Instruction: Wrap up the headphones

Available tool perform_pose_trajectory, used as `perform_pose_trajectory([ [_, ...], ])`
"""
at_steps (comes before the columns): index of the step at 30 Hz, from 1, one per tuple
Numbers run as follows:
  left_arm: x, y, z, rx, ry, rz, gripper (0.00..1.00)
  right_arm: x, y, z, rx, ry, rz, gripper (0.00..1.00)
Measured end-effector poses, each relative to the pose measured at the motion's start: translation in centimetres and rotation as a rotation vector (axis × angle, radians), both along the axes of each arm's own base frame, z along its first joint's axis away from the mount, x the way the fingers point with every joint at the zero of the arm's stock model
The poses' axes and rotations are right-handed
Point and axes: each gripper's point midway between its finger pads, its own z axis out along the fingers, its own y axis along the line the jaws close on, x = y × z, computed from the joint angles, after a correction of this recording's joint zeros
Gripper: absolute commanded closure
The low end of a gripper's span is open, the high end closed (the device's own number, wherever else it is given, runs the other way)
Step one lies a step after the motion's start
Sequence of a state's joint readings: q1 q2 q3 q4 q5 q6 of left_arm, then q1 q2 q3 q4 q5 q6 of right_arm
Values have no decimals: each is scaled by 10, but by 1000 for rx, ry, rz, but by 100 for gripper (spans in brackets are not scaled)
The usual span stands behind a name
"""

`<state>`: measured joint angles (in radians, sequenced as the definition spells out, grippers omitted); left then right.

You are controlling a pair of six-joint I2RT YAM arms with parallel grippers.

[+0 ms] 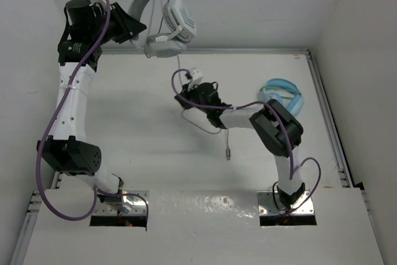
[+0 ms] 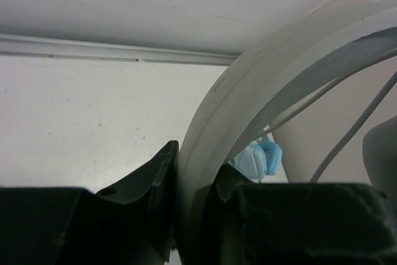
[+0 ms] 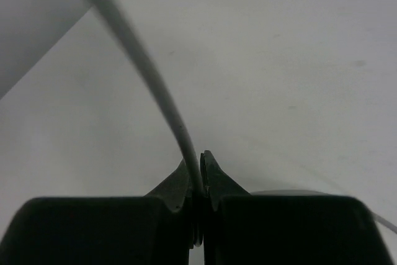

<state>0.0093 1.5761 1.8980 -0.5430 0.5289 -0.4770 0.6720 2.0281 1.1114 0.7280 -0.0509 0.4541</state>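
The white and light-grey headphones (image 1: 167,22) hang in the air at the back left, held by their headband (image 2: 260,85). My left gripper (image 1: 133,28) is shut on the headband, which fills the left wrist view between its jaws (image 2: 195,178). The thin grey cable (image 1: 180,69) drops from an ear cup to my right gripper (image 1: 186,96), which is shut on it near the table's middle. The cable (image 3: 142,60) runs up and left from the shut jaws in the right wrist view. Its free end trails to a plug (image 1: 228,152) lying on the table.
Light blue headphones (image 1: 283,94) lie at the right, behind the right arm; they also show small in the left wrist view (image 2: 255,159). A raised rail (image 1: 329,128) runs along the table's right edge, and white walls stand at the back and sides.
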Motion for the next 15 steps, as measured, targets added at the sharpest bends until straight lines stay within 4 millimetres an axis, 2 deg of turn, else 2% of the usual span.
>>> perform_pose_trajectory([
  [5, 13, 16, -26, -26, 56, 53, 100, -79, 100, 4, -104, -44, 254, 100],
  [8, 21, 23, -57, 4, 90, 73, 100, -120, 138, 11, -180, -78, 386, 100],
  [11, 26, 32, -96, 63, 129, 101, 100, -147, 154, 16, -247, -101, 498, 100],
  [15, 28, 41, -151, 154, 176, 120, 100, -173, 151, 12, -321, -89, 611, 100],
])
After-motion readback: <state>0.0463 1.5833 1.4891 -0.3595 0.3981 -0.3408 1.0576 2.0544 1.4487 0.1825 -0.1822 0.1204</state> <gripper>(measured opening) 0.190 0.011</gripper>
